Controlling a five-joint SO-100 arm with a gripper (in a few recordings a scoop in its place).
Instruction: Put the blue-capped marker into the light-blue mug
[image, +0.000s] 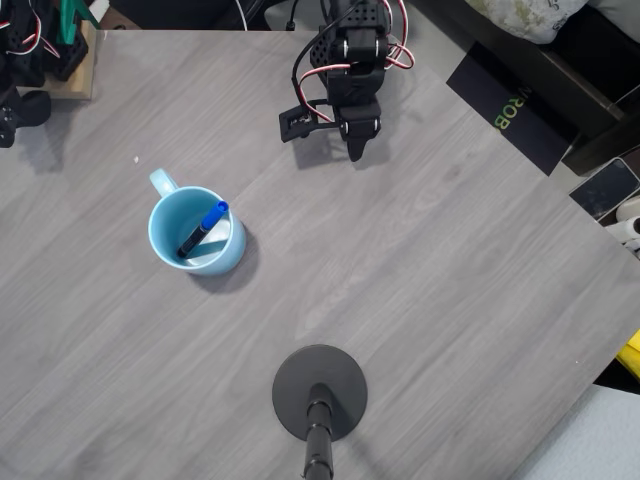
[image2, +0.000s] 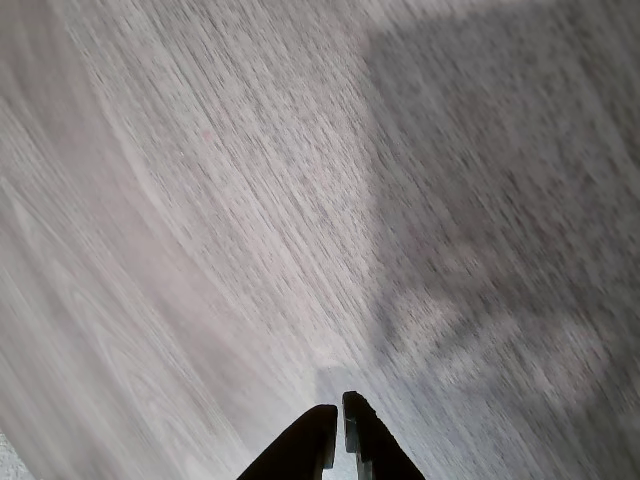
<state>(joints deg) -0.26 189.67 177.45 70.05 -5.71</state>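
The blue-capped marker (image: 203, 229) stands tilted inside the light-blue mug (image: 231, 257), its blue cap resting near the rim on the side away from the small loop handle, its dark barrel slanting down to the glossy floor of the cup. The mug sits on the left half of the grey wood-grain counter (image: 420, 260) in the overhead view, handle pointing up and to the left.

Well apart from it, at the top of that view, the black arm is folded close to its base with red and white wires looping around it, and its hand (image: 356, 152) points down toward the counter. The fingers there are too dark and small to judge. The wrist view settles it: the two black fingertips of the hand (image2: 338, 412) lie pressed together with only a hairline between them, holding nothing, over bare grey grain crossed by a broad soft shadow.

The overhead view alone takes in the wider room: a black round stand base (image: 319, 380) with its pole near the lower edge, a wooden block (image: 72, 72) at the upper left corner, and a black box (image: 508, 118) lying just off the counter's upper right edge. Green letters on that box read "ROB", cut off at its edge.
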